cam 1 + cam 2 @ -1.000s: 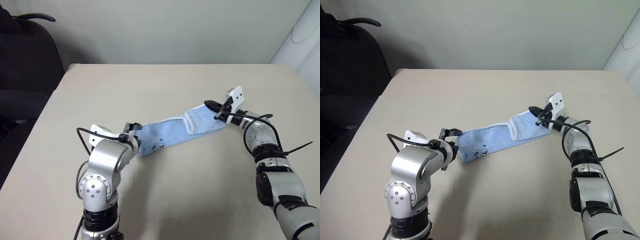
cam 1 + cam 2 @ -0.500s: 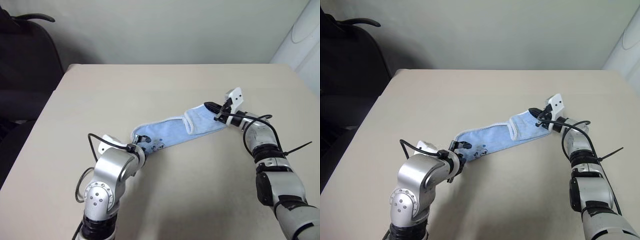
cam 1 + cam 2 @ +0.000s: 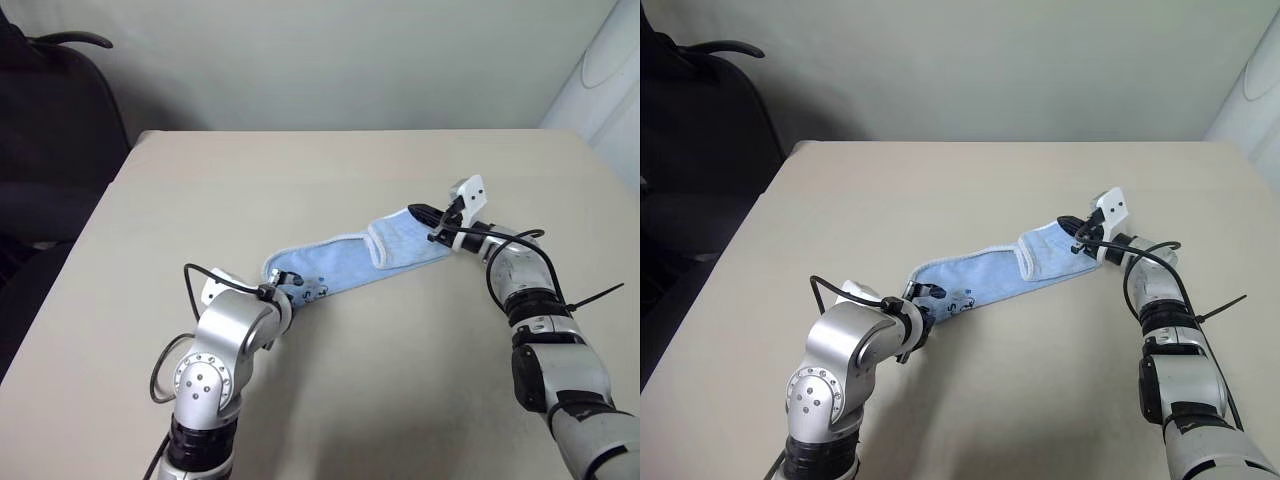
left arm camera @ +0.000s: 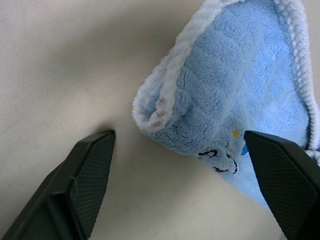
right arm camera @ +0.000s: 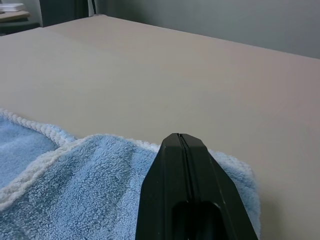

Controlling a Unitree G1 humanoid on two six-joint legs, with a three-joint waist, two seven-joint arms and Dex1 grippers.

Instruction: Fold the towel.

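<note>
Left gripper (image 3: 300, 292) sits lower left of centre in the head views, pointing down at the near-left end of the towel (image 3: 350, 256). Left wrist view: its fingers (image 4: 90, 172) are spread wide, one on bare bench (image 4: 60, 65), the other at the edge of the blue pile, with the towel's rolled white-edged corner and a small dark printed mark between them; nothing is pinched, and whether the tips touch the cloth or the bench cannot be told. The towel lies on the beige bench as a long, narrow, light-blue strip with white stitched edging, running diagonally from lower left of centre up to right of centre; the far-right part looks doubled over, with a white hem crossing the strip there. Right gripper (image 3: 428, 212) is right of centre, at the towel's far-right end, held roughly level and pointing toward the frame's left. Right wrist view: its fingers (image 5: 184, 175) are pressed together with no gap, blue terry cloth lying on both sides of them and beneath; it's unclear whether any fabric is actually caught in the seam. Beyond the bench, a dark chair (image 3: 55, 110) is at the upper left, a pale wall (image 3: 330, 60) runs across the top, and a white rounded object (image 3: 605, 70) is at the upper right.
</note>
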